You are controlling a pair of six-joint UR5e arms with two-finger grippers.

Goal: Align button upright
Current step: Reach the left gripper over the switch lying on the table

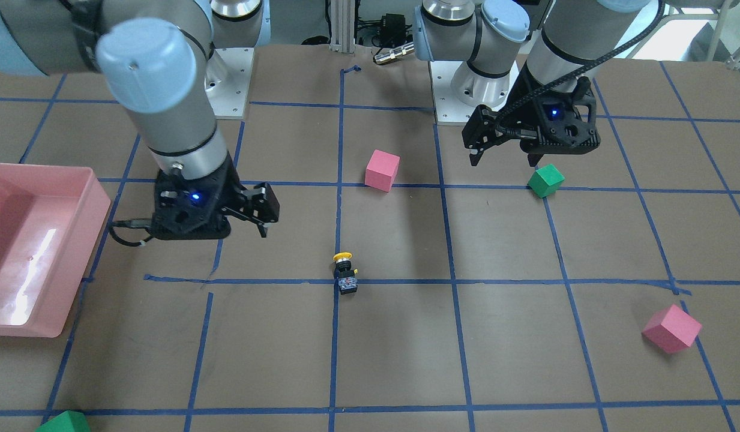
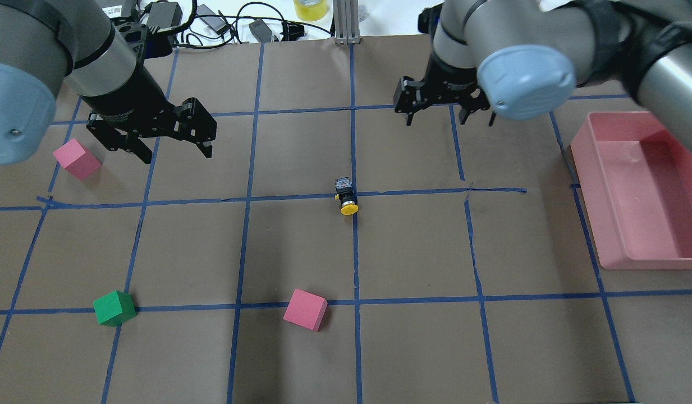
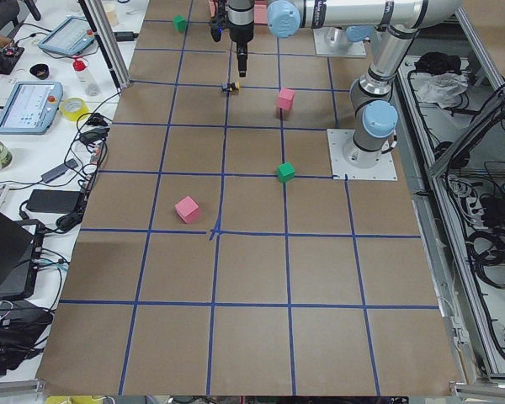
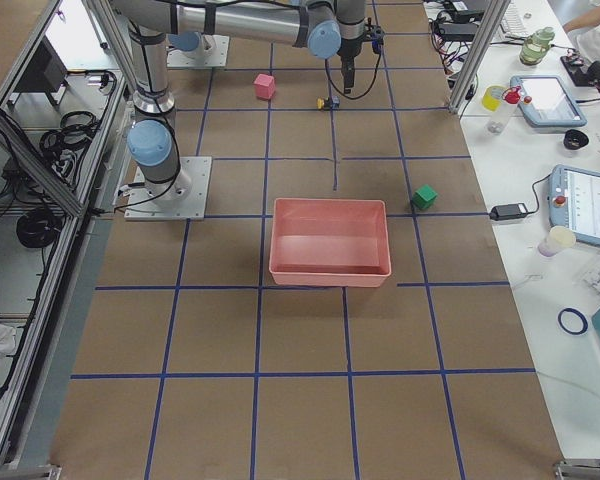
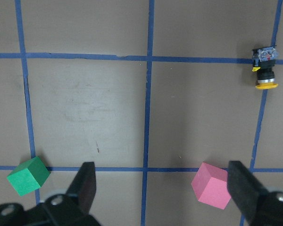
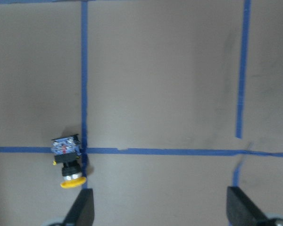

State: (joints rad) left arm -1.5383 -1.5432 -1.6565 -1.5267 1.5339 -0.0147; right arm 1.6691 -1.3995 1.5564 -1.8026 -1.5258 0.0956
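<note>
The button [image 2: 346, 197] lies on its side on a blue tape line at the table's middle, yellow cap toward the robot, silvery base away. It also shows in the front view [image 1: 344, 273], the left wrist view [image 5: 265, 70] and the right wrist view [image 6: 68, 160]. My left gripper [image 2: 176, 151] is open and empty, hovering left of the button and nearer the robot. My right gripper [image 2: 449, 119] is open and empty, hovering right of the button and beyond it. Neither touches the button.
A pink bin [image 2: 649, 261] stands at the right. A pink cube [image 2: 76, 159] lies by the left gripper. A green cube [image 2: 114, 307] and another pink cube [image 2: 305, 309] lie nearer the robot. Blue tape lines grid the brown table.
</note>
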